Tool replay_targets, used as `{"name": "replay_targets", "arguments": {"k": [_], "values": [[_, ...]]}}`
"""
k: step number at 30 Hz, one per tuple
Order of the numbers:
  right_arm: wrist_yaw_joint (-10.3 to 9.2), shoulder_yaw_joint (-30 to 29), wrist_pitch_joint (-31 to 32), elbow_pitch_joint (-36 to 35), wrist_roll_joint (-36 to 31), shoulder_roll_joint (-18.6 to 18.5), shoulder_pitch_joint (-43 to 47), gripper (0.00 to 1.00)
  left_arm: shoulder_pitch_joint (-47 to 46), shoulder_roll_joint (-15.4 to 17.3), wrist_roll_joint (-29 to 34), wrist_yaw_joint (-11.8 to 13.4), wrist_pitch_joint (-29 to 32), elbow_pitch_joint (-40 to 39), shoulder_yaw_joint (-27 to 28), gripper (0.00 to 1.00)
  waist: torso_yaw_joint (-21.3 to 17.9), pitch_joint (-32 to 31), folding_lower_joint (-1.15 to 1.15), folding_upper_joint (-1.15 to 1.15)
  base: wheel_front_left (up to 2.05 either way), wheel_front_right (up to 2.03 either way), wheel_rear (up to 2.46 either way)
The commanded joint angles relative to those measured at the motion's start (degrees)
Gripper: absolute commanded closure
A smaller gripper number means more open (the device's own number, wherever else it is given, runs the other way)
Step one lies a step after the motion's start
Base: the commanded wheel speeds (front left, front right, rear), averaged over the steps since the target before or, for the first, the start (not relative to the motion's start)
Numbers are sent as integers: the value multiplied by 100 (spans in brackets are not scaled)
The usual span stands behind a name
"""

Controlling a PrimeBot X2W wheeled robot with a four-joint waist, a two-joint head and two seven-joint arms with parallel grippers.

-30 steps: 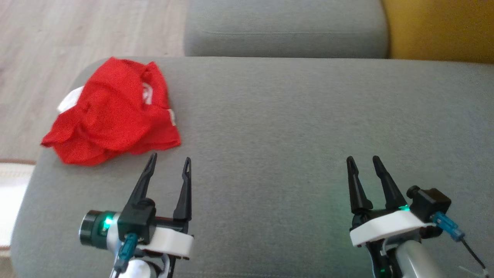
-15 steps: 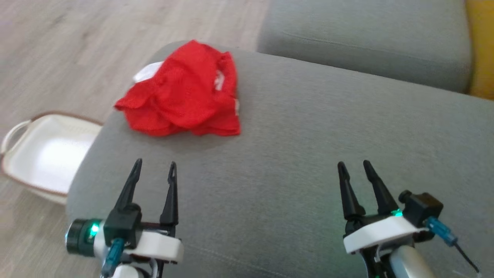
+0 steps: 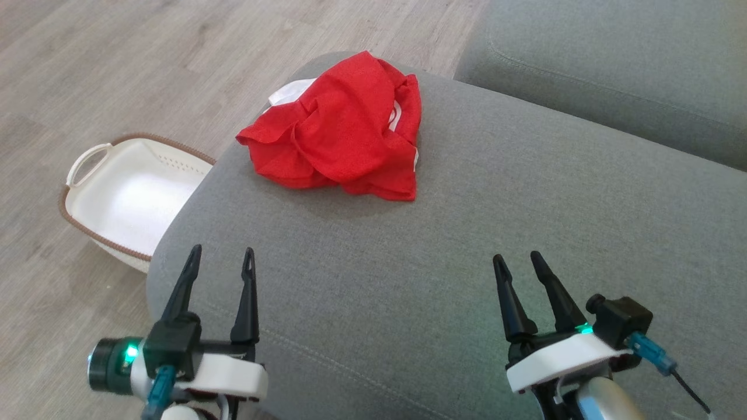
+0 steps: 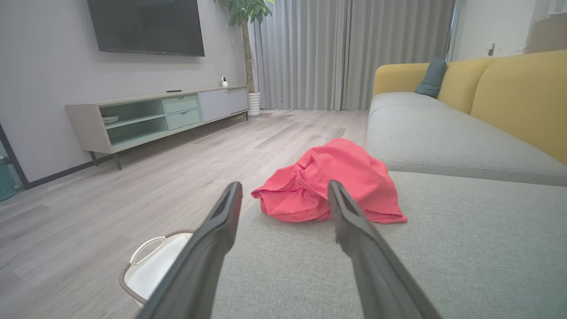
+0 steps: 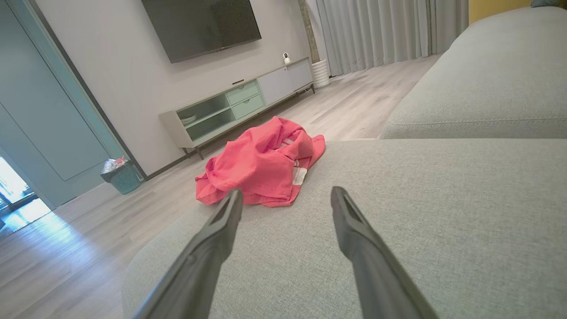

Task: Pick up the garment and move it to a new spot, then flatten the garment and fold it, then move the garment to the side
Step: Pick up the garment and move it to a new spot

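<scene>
A crumpled red garment (image 3: 344, 131) with white trim lies on the far left corner of the grey sofa cushion (image 3: 525, 233). It also lies ahead in the left wrist view (image 4: 328, 184) and the right wrist view (image 5: 261, 164). My left gripper (image 3: 220, 258) hovers open over the cushion's near left edge, well short of the garment. Near the front right, my right gripper (image 3: 516, 262) is open too, with nothing between its fingers.
A white basket (image 3: 125, 195) with a brown rim stands on the wood floor left of the cushion. A second grey cushion (image 3: 613, 64) lies beyond, at the upper right. A TV cabinet (image 4: 155, 115) stands against the far wall.
The head camera has swung left, so the garment now sits nearer the picture's middle and the basket has come into view. Both grippers stay open over the cushion.
</scene>
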Motion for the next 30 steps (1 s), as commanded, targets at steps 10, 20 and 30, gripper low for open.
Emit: {"name": "replay_targets", "arguments": {"k": [10, 20, 30], "values": [[-4, 71, -63, -123, 74, -33, -188, 0, -189, -28, 80, 0, -69, -194, 324, 0, -39, -2, 0, 0, 0, 0, 0], [-4, -134, -63, -204, -223, -33, -368, 0, -712, 155, -82, -164, -69, -404, 815, 0, -649, 583, 0, 0, 0, 0, 0], [-4, -638, -60, -482, -735, -33, -772, 0, -2478, 744, -816, -1063, 212, 1003, 1336, 0, -1321, 1493, 0, 0, 0, 0, 0]]}}
